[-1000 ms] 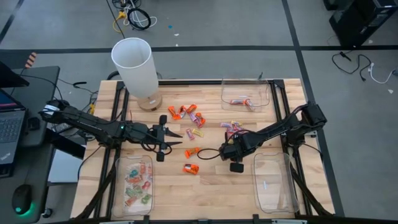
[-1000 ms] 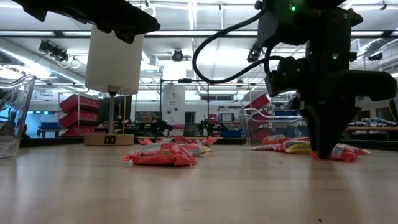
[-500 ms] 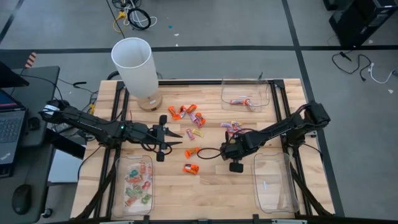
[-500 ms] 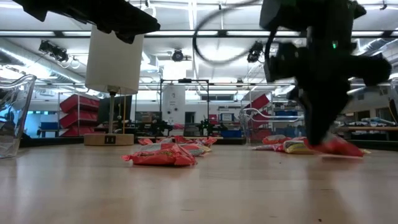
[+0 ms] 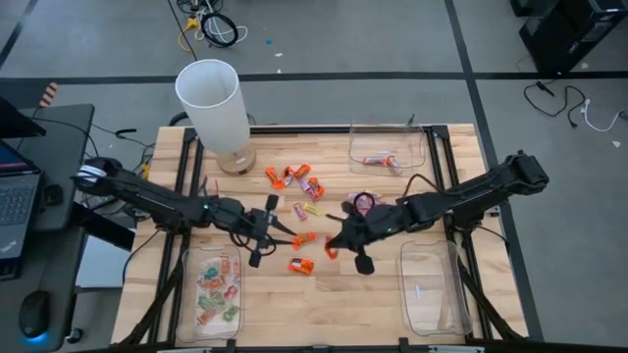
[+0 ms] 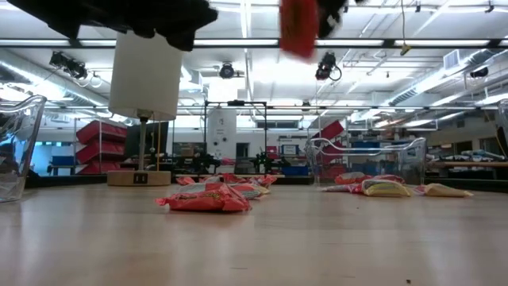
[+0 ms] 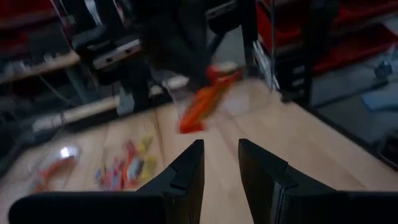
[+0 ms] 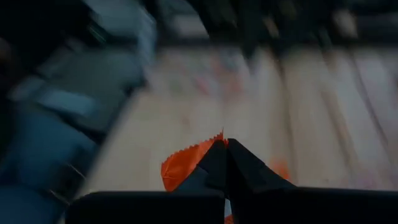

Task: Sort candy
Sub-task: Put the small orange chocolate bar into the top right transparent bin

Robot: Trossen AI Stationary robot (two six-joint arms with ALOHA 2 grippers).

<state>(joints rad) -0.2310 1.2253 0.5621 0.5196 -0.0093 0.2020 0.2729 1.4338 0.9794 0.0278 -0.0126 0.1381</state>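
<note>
Overhead, the right gripper [image 5: 334, 245] sits above the middle of the table [image 5: 324, 299], its fingers pressed together on an orange candy [image 5: 331, 251]. The left gripper [image 5: 285, 233] reaches in from the other side, its fingers slightly spread and holding nothing, just beside the right one. One orange sweet [image 5: 300, 266] lies on the wood below and between the two grippers, and another [image 5: 304, 238] lies just ahead of the left fingers. More loose candy [image 5: 297, 178] is scattered toward the white lamp [image 5: 211, 108], with a small cluster [image 5: 359, 201] near the right arm. A clear tray [image 5: 210, 287] at the front left holds sorted sweets, a back tray [image 5: 388, 147] holds a few, and the front right tray [image 5: 432, 287] is nearly bare.

From table height, the pinched orange candy [image 6: 299, 25] hangs high above the wood, blurred. A pile of orange sweets [image 6: 205, 199] lies on the table in the middle, and a paler group [image 6: 389, 188] lies to its right.

From the left wrist, the two dark fingers [image 7: 190, 171] stand apart with a gap between them; ahead, the other arm's gripper [image 7: 205, 78] holds the orange candy [image 7: 202, 107] clear of the table.

From the right wrist, the closed fingertips [image 8: 225, 165] pinch the orange wrapper [image 8: 186, 165], which sticks out to one side.
</note>
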